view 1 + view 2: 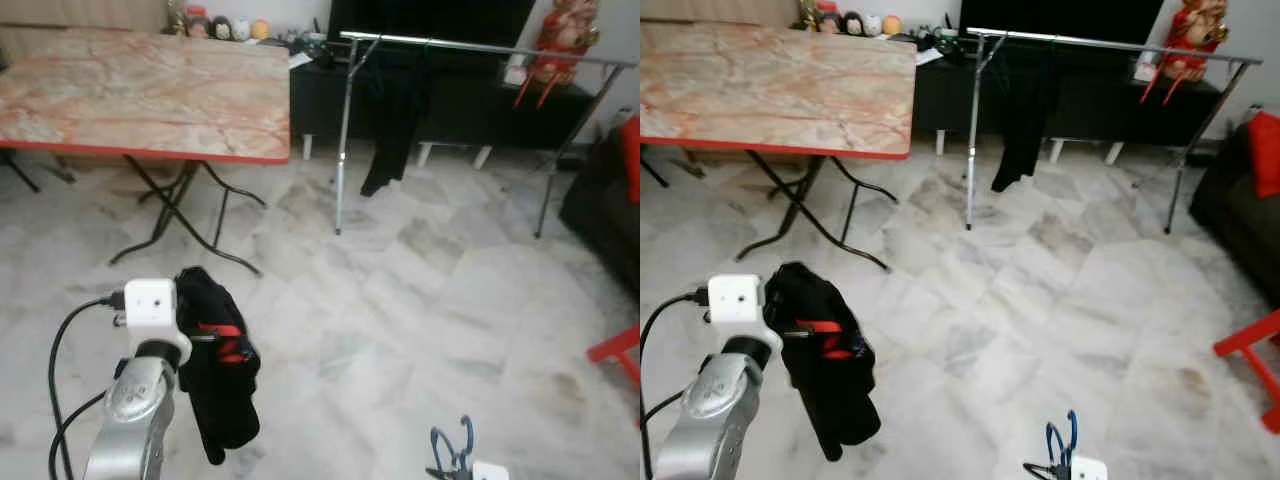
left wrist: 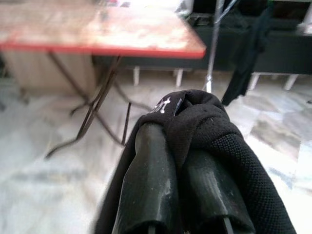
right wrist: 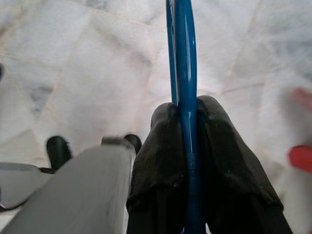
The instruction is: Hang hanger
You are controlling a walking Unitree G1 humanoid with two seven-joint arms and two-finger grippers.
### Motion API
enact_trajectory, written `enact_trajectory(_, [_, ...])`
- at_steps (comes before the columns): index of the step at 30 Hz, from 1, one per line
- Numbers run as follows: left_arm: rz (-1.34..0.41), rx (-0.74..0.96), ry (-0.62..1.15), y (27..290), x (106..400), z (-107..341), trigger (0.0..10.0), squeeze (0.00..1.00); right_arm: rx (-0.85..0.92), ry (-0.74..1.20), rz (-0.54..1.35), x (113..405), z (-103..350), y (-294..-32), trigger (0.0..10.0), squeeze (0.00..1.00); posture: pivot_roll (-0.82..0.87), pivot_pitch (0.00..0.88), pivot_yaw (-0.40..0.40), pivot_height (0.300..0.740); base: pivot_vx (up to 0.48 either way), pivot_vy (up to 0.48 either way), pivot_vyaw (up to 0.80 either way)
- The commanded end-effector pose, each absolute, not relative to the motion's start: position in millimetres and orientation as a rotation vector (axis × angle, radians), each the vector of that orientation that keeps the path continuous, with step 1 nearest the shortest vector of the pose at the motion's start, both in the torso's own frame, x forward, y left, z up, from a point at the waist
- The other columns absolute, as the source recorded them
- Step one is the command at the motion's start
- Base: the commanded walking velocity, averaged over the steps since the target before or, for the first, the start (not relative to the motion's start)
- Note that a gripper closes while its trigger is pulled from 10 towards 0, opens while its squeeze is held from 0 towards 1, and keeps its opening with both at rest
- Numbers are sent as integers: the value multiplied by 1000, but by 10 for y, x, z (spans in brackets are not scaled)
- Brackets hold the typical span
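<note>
Hanging from the left gripper (image 2: pixel 180 161), a black garment (image 1: pixel 218 375) with a red strip across it is seen low over the marble floor (image 1: pixel 400 300), near the lower left corner of the head views. In the left wrist view the two black fingers (image 2: pixel 148 180) are pressed close together, with the dark cloth wrapped over and between their tips; no gap is visible. A blue hanger (image 3: pixel 184 73) is held in the right gripper (image 3: pixel 187 129): a thin, glossy blue wire, its doubled strand running straight out from between the fingertips. The right fingers (image 3: pixel 161 146) are closed tight on the wire, one at each side, touching it. In the left eye view the hanger's blue loops (image 1: pixel 452 445) are seen at the bottom edge, right of centre, above the floor.

A metal clothes rail (image 1: pixel 480 47) is noted at the far side of the floor, with a dark garment (image 1: pixel 395 120) hung near its left end. A folding table (image 1: pixel 140 95) with a marbled top and red edge is noted at the far left, well apart from both grippers. A black cabinet (image 1: pixel 450 100) is noted behind the rail.
</note>
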State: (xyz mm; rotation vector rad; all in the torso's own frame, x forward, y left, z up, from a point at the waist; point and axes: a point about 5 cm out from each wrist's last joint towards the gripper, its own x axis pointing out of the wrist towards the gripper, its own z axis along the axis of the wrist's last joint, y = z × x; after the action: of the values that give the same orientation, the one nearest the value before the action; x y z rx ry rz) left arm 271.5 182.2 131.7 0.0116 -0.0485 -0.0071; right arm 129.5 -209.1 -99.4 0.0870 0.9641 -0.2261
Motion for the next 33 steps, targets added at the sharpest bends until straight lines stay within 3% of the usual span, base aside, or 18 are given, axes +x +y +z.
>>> enact_trajectory(1, [-67,8,-47,1671,2771,1317,10000,0,83,967,-298,1241,-983,-2242,10000,0,57,0,-12,740,0,341,0])
enact_trajectory(6, [-92,2,-67,1610,2926,1367,10000,0,114,899,-354,1414,-896,-2359,10000,0,11,0,-28,740,0,339,0])
enact_trajectory(14, [-65,-6,-36,1619,2838,1256,10000,0,69,861,-277,1560,-820,-2414,10000,0,-5,0,-35,740,0,339,0])
enact_trajectory(27, [7,15,-62,1782,2884,1298,10000,0,75,904,-182,1666,-879,-1992,10000,0,54,0,-87,740,0,340,0])
enact_trajectory(33, [-2,22,-59,1772,2919,1272,10000,0,68,908,-190,1691,-867,-2031,10000,0,31,0,-83,740,0,347,0])
